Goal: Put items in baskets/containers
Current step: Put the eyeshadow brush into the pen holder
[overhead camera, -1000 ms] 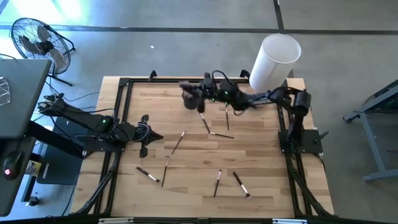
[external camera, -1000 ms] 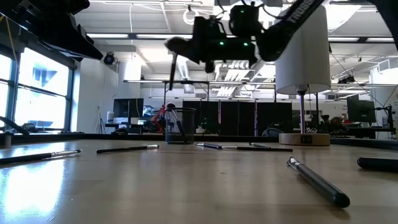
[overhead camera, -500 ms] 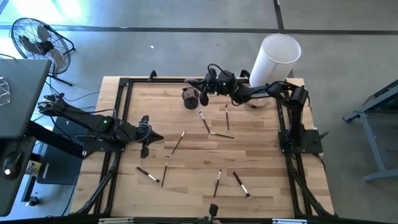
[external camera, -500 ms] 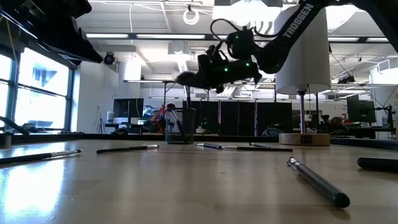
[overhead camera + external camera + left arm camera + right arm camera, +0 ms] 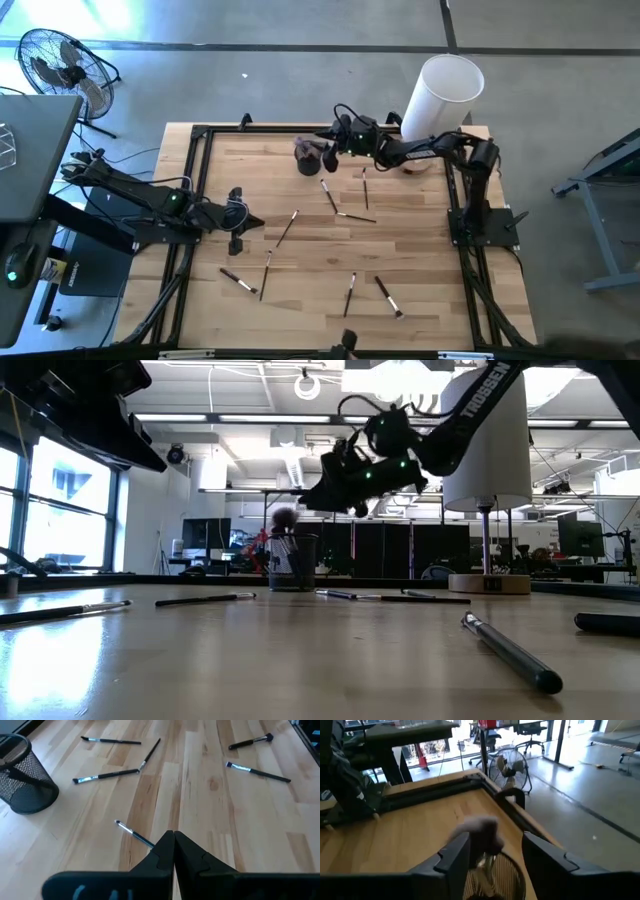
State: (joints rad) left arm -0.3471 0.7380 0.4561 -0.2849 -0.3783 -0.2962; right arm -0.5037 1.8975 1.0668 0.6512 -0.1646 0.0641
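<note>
R pincer (image 5: pixel 328 155) open over cup (image 5: pixel 305 160)

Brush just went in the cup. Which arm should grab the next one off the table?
Probably right: the right gripper is open by the mesh cup, brushes close by. The left gripper sits shut at the table's left edge.

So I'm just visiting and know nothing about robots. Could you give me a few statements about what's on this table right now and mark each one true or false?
1. The right gripper is beside the black mesh cup. True.
2. A fluffy-headed brush stands in the cup. True.
3. All the brushes are already in the cup. False: several still lie on the table, such as one brush near the front edge.
4. The left gripper holds a brush. False: its fingers are closed on nothing.
5. The tall white cylinder lies on its side. False: it stands upright.
</note>
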